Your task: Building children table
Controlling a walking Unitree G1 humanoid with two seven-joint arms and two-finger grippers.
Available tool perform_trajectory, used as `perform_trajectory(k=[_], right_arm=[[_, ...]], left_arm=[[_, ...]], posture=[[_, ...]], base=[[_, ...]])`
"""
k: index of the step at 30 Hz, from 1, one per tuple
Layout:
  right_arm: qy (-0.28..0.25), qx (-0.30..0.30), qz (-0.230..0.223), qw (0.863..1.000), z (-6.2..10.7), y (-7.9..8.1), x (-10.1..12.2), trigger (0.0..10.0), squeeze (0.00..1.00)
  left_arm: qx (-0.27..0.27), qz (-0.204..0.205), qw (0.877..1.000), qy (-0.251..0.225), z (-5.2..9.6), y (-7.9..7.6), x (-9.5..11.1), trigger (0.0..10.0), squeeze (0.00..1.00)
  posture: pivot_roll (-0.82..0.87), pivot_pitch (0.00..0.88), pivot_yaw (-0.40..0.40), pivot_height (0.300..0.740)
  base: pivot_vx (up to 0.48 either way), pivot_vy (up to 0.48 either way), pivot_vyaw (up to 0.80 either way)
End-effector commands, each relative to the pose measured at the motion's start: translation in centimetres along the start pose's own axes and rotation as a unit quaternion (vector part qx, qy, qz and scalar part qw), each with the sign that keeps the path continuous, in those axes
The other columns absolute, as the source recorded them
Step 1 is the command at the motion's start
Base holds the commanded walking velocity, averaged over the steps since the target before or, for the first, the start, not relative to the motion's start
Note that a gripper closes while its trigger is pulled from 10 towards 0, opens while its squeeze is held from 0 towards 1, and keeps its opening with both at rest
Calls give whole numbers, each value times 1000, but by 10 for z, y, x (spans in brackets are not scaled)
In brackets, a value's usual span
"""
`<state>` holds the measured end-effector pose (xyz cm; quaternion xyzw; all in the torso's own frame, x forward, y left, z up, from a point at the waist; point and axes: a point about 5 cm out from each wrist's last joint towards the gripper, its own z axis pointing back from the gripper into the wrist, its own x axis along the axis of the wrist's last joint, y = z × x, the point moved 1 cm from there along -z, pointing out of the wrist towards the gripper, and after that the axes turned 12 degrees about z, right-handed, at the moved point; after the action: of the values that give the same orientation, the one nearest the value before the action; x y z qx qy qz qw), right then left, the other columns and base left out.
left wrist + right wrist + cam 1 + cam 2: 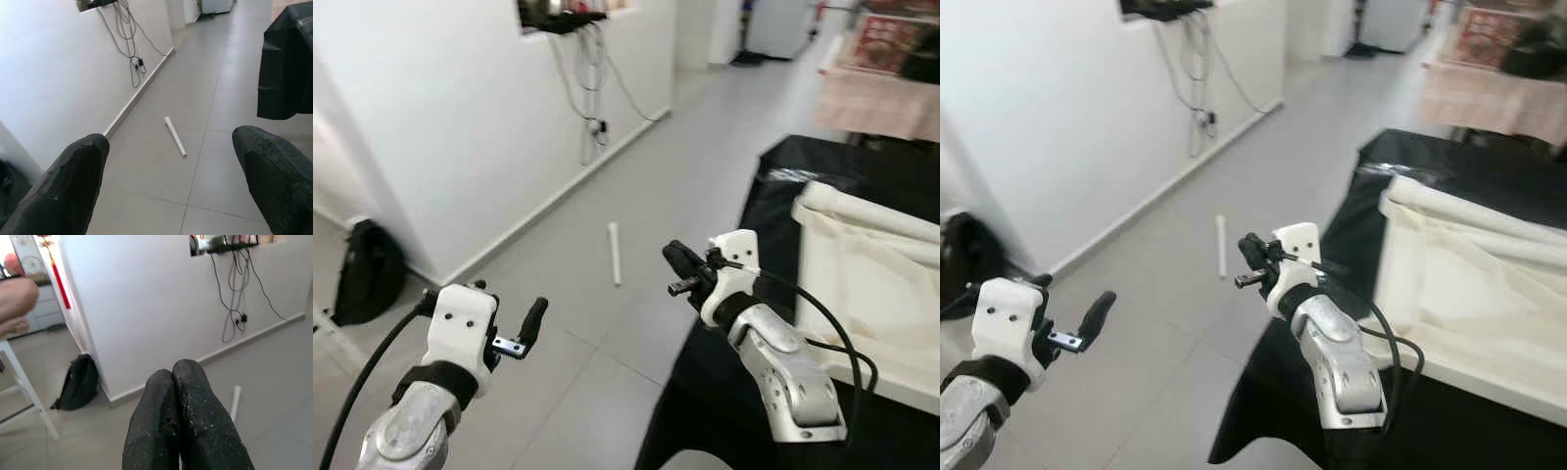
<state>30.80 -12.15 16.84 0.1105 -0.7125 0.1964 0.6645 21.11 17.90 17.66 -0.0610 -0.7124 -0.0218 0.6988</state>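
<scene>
- Left gripper point(530, 323) held out in front at waist height, fingers point(73, 186) spread wide, holding nothing; wrist view looks forward and down at the white tube point(175, 136) on the floor.
- Right gripper point(685, 266) raised beside the black-draped table point(773, 196), fingertips point(181, 396) pressed together, nothing between them.
- White tube point(615, 254), likely a table leg, lies flat on the grey tiled floor point(705, 127), well apart from both grippers, between the white wall point(460, 117) and the black cloth.
- Cream tabletop panel point(871, 284) with a rolled edge rests on the black table, near the right arm.
- Handling guess: tube looks rigid, light, smooth; round, so it may roll on tile if nudged sideways.
- Grip point: mid-length, fingers across the axis, so it stays balanced; end grip would let it swing.
- Needs a walk forward plus a deep bend first; left gripper is already opened for it.
- Black backpack point(367, 269) against the wall, cables point(592, 88) hanging from a shelf; neither in the path.
</scene>
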Motion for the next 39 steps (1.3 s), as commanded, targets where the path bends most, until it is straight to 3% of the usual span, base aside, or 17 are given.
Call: perform_trajectory(k=[1,3,8,39], right_arm=[[8,-17,4,1000,6,-2,-2,10000,0],[18,-25,5,1000,12,-2,-7,10000,0],[21,-31,8,999,17,-6,-9,10000,0],[22,-11,-11,1000,14,-7,-9,10000,0]], left_arm=[[-1,7,1000,0,0,-2,-4,10000,0],[1,24,1000,1,1,-4,-11,10000,0],[-1,21,1000,-8,-6,-1,-12,10000,0],[-18,31,999,-27,-9,-4,-12,10000,0]], posture=[[17,0,24,740],[18,0,21,740],[8,0,28,740],[6,0,18,740]], base=[[379,0,0],[412,0,0],[387,0,0],[358,0,0]])
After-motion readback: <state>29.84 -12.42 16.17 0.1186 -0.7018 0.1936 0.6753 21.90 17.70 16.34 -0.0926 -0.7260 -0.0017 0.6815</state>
